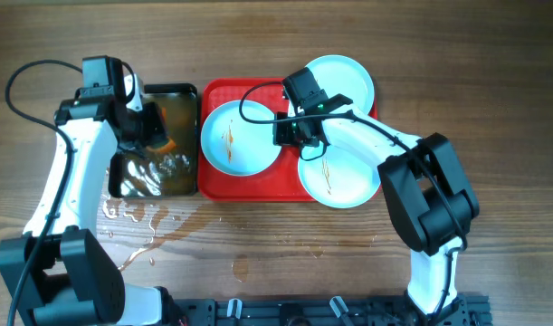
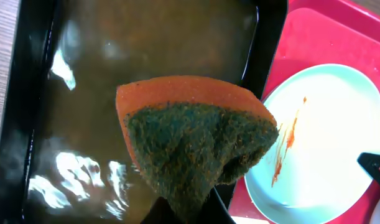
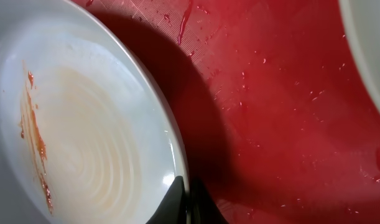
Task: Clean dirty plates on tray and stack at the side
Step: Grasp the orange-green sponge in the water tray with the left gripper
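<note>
**Materials and shapes.** The worktop (image 1: 457, 54) is brown wood grain, with spilled water (image 1: 140, 217) lying in puddles near the left arm. The tray (image 1: 249, 186) is red plastic, rectangular with rounded corners and a raised rim. In the right wrist view its floor is finely textured and beaded with droplets. The three plates are round, glossy and pale blue-white.
- The left plate (image 1: 242, 138) lies on the tray and carries thin orange-brown streaks.
- The near plate (image 1: 341, 179) is also streaked and overhangs the tray's right edge.
- The far plate (image 1: 341, 80) overhangs the tray's far right corner; no streaks can be made out on it.

A black tray (image 1: 172, 89) just beside the red one holds murky brown water.

**Claws.**
- The left claw (image 1: 157, 131) is closed on a sponge (image 2: 196, 137), which is orange foam with a coarse dark-green scouring face. It holds the sponge over the black tray, with the left plate close by to the right.
- The right claw (image 3: 188, 202) has its jaws nearly together on the right rim of the left plate. A broad shadow falls on the tray beside that rim.
</note>
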